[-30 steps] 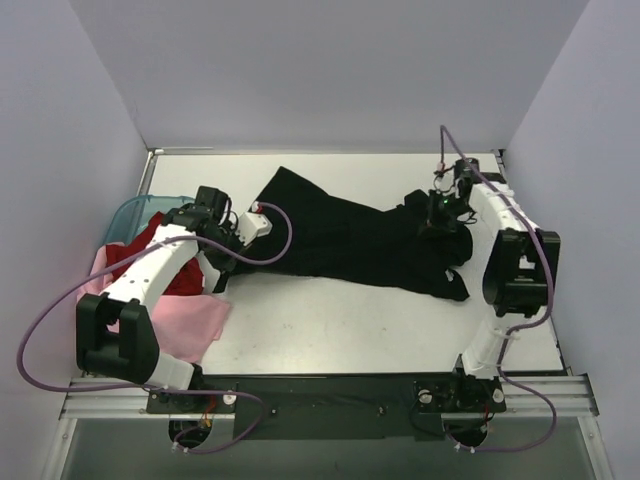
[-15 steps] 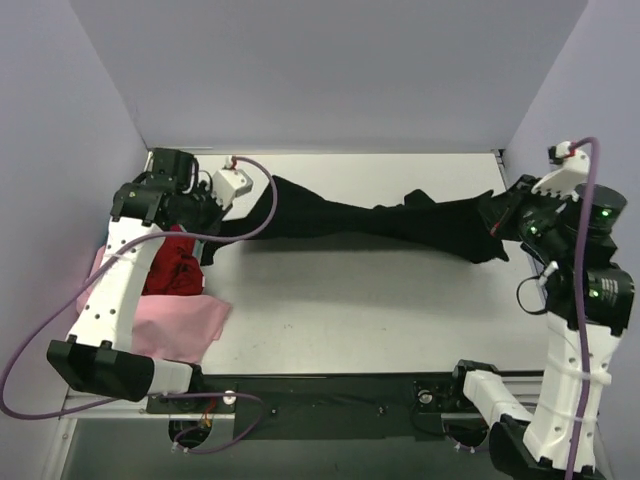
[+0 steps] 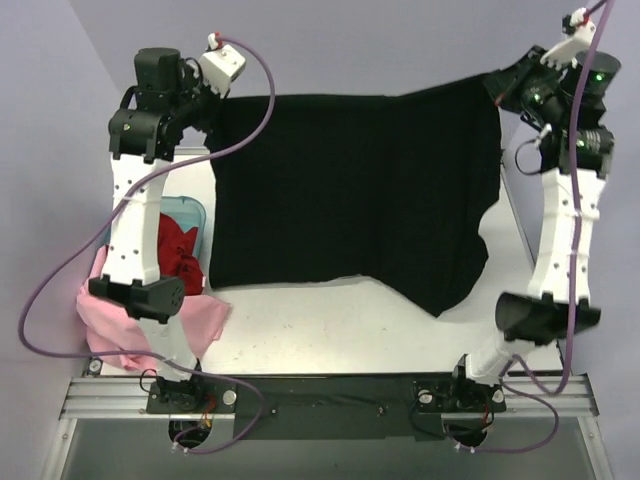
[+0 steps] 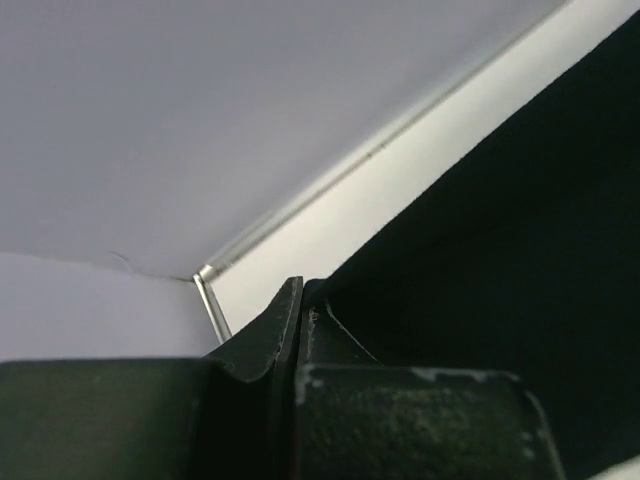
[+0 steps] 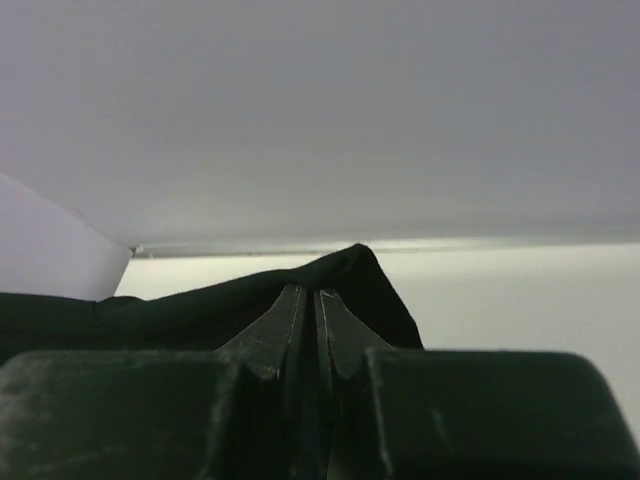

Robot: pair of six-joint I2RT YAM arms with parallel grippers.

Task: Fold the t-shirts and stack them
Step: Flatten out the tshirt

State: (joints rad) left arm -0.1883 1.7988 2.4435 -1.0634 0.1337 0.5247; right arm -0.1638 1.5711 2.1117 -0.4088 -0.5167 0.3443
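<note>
Mid-task: black t-shirt (image 3: pixel 350 190) held aloft, spread wide above bench (image 3: pixel 330 330). Top corners pinched at 10 and 2 o'clock by left end effector (image 3: pixel 215 100) and right end effector (image 3: pixel 497 85), both clamped on cloth. Nothing folded yet; red t-shirt (image 3: pixel 178 250) and pink t-shirt (image 3: pixel 200 320) left heaped at 8 o'clock.

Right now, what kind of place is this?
Probably a lab's robot test booth: plain walls box in a white table, and a left arm and right arm bolted at its edge hold up a black t-shirt.
</note>
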